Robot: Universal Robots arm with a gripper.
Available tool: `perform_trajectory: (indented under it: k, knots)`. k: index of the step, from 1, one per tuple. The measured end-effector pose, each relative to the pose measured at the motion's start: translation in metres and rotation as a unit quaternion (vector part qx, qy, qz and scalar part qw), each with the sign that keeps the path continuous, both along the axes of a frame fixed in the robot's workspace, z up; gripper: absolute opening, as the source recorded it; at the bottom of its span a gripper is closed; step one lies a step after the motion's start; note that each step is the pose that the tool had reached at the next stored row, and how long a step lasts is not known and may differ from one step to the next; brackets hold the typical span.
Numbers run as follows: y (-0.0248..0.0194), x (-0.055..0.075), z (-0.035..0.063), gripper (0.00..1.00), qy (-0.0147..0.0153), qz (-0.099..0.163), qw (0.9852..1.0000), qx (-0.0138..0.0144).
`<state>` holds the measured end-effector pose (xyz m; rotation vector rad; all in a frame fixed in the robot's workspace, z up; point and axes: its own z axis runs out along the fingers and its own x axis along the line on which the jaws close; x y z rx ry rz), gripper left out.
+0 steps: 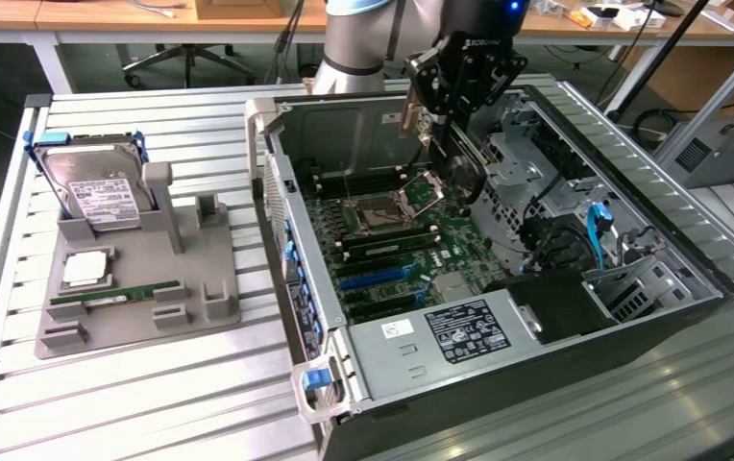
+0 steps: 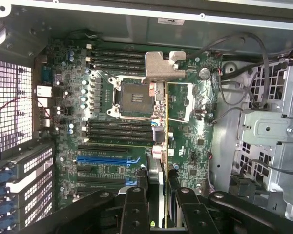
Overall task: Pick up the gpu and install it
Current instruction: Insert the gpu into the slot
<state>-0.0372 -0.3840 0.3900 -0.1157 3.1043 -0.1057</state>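
Claw (image 2: 158, 180) sits closest to the wrist camera. Its black fingers (image 2: 136, 204) are clamped one on each side of the gpu (image 2: 165, 141), so the claw is closed, gripping the card. The gpu is seen edge-on as a thin line running away from the fingers, with the silver bracket (image 2: 166, 66) at the far end.

Below the claw is the motherboard (image 2: 195, 146). The CPU socket (image 2: 133, 95) lies just beside the card's line, and the blue slot (image 2: 105, 159) is off to one side, nearer the fingers.

In the exterior view the claw is inside the open computer case (image 1: 264, 144). The dark card hangs tilted under it, over the board; cannot tell if they touch.

Well apart from the claw, outside the case toward the exterior view's left, a grey holder (image 1: 207, 288) on the desk (image 1: 149, 403) carries a hard drive (image 1: 98, 192) and a RAM stick (image 1: 117, 293).
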Motion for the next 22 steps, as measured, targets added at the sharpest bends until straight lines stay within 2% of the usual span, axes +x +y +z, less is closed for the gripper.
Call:
perform_trajectory:
  k: [22]
  knots:
    - [0.0, 0.0, 0.0, 0.27, 0.0, 0.014, 0.9999, -0.0003]
